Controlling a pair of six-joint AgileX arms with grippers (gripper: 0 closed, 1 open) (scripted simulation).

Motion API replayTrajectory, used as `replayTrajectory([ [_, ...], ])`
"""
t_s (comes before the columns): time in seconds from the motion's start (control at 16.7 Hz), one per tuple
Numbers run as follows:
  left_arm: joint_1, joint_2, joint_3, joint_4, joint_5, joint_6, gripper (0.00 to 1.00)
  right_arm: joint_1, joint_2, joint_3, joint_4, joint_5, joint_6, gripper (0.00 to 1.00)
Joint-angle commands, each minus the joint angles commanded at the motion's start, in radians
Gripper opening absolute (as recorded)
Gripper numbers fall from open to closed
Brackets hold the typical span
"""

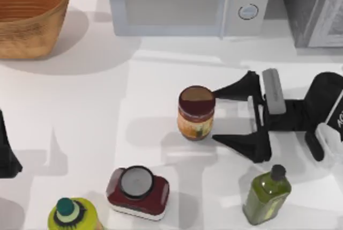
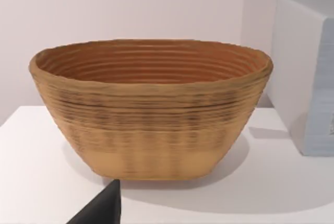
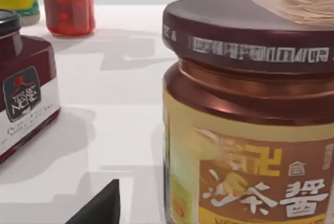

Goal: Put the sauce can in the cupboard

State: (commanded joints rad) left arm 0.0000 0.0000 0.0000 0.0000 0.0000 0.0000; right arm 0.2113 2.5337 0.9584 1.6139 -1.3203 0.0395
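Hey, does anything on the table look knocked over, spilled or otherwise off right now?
Nothing stands out. The sauce can stands upright, lid on, with the open right gripper just beside it. The green bottle and squat maroon container are upright too.

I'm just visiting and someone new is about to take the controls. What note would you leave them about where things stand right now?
Right gripper: open, fingers on either side of the sauce can's right edge, not closed on it yet.
Left arm: parked at the table's left edge.
Sauce can: upright mid-table, in front of the microwave.
Cupboard: back right corner.
Done: approach to the can.
Left: grip, lift, carry to the cupboard, place inside.
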Motion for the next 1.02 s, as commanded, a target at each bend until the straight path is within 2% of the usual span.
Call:
replayTrajectory([
  [0.24,0.000,0.000,0.000,0.000,0.000,0.000,1.00,0.008,-0.003,0.002,-0.007,0.010,-0.001,1.00],
  [0.66,0.000,0.000,0.000,0.000,0.000,0.000,1.00,0.138,0.011,0.071,-0.074,0.139,-0.013,1.00],
  [0.96,0.000,0.000,0.000,0.000,0.000,0.000,1.00,0.151,0.015,0.080,-0.081,0.151,-0.016,1.00],
  [1.02,0.000,0.000,0.000,0.000,0.000,0.000,1.00,0.151,0.015,0.080,-0.081,0.151,-0.016,0.92],
])
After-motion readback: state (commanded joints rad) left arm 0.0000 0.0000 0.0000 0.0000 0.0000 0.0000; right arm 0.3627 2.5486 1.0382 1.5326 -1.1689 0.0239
